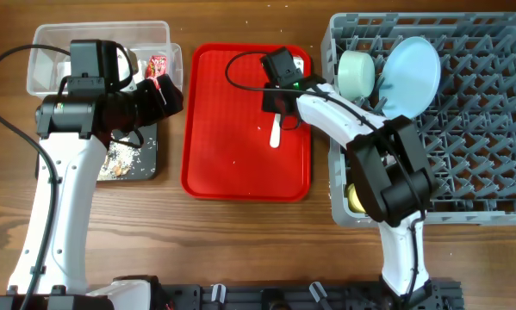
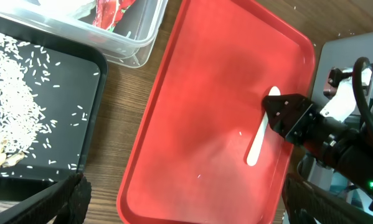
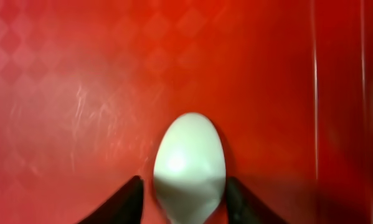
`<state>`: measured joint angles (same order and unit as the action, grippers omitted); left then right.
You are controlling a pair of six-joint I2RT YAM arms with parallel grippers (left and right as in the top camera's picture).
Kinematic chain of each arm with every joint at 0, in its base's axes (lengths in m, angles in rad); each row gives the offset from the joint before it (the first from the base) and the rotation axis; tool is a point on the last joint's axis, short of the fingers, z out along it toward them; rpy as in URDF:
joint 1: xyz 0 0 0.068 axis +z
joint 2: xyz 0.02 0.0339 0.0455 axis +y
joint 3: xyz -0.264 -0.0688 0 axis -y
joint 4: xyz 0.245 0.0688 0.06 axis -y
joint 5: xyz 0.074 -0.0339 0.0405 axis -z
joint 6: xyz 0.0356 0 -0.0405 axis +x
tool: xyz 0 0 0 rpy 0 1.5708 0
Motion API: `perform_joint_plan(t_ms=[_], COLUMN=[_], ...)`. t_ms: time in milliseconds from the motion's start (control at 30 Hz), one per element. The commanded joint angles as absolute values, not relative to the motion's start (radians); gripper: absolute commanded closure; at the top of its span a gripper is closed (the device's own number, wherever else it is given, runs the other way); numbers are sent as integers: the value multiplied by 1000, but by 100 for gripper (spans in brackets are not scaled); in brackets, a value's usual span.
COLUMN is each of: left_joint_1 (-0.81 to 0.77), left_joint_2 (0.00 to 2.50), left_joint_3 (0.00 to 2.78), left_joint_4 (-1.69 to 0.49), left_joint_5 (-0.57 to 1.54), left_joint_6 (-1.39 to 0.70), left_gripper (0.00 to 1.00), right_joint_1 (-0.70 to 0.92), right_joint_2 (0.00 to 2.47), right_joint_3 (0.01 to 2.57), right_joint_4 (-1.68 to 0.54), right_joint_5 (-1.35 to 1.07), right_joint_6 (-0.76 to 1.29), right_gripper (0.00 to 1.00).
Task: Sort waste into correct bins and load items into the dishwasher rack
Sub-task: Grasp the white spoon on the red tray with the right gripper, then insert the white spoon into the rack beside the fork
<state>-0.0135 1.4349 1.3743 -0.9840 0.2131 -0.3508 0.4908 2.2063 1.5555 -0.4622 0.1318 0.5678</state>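
Straddling the bowl of the white plastic spoon (image 3: 189,163), the right tool (image 3: 185,190) stands open at a narrow spread, one dark fingertip (image 3: 125,200) close on each side. Whether the tips touch the spoon I cannot tell. From overhead, this tool (image 1: 277,108) is low over the far end of the spoon (image 1: 275,132), which lies flat on the red serving tray (image 1: 219,164) in the middle of the worktop (image 1: 240,250), handle pointing toward the near edge.

The left tool (image 1: 170,93) hangs wide open and holds nothing, near the far left corner, just beside the tray's left rim. Its own camera shows the two fingers (image 2: 71,198) spread to the bottom corners of the view.

At the far left corner sits the clear tub (image 1: 51,43) with the red-and-white wrapper (image 1: 158,66) inside. Touching its near side is the black tray (image 1: 147,165), strewn with rice-like crumbs (image 2: 12,99) and a few brown scraps (image 2: 2,158).

Along the right edge stands the dishwasher rack (image 1: 499,34). The pale green bowl (image 1: 357,74) and the light blue plate (image 1: 413,76) lean among its far pegs, and the yellow cup (image 1: 354,200) shows at its near left corner, partly hidden by the right arm.

The worktop is brown wood grain, with a black rail (image 1: 283,294) along its near edge.
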Motion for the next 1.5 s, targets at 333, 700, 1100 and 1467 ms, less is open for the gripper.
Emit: perform_joint_plan(t_ms=[333, 700, 1100, 1467], left_joint_1=[-8, -8, -8, -8], left_joint_2=[1427, 1427, 1427, 1427], left_joint_3=[1388, 1388, 1388, 1388], left_joint_4=[-981, -982, -982, -982], left_joint_5=[211, 211, 211, 211], left_joint_6=[-345, -345, -345, -345], left_gripper=[0, 0, 0, 0], right_joint_1=[477, 459, 193, 105], right_joint_2=[2267, 1580, 1435, 1435], right_joint_3=[1551, 1590, 1346, 1218], right_joint_4=[-519, -1010, -1146, -949], right_joint_5=[-12, 133, 386, 311], right_joint_6=[471, 210, -288, -328], right_gripper=[95, 96, 96, 42])
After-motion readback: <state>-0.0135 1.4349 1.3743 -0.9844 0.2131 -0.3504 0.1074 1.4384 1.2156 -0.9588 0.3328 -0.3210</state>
